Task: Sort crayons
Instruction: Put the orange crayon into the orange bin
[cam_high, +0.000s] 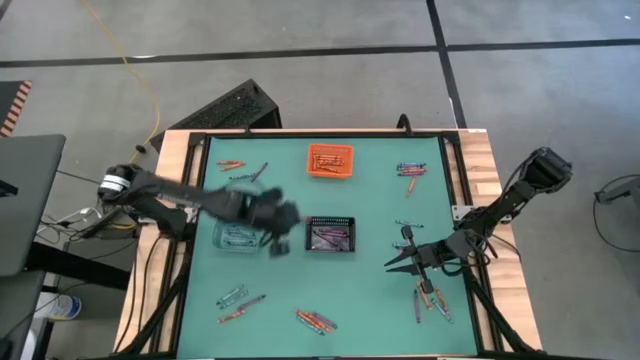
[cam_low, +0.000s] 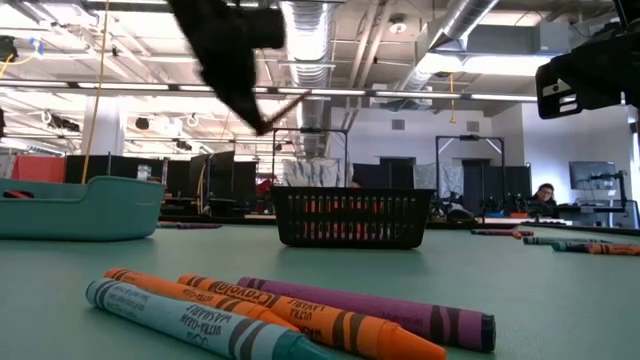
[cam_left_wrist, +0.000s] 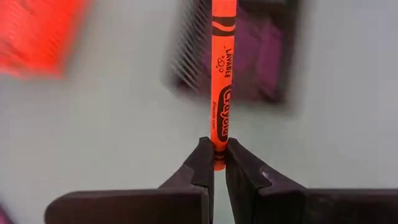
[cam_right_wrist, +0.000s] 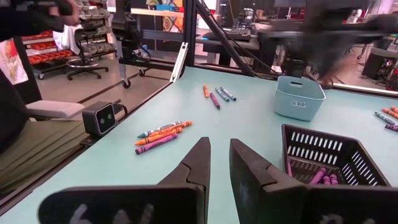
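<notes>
Fingers of the left gripper pinched on the butt of a slim, paper-wrapped orange crayon, carried at centre frame in the high view, between the teal bin and the slatted black bin. Mid-carry by the look of it, next needing a swing to the orange bin at upper centre and a release. Right gripper parted a little, holding nothing, at lower right near loose crayons.

Orange crayon, blk bands; blk bin, contents prob purple.
</notes>
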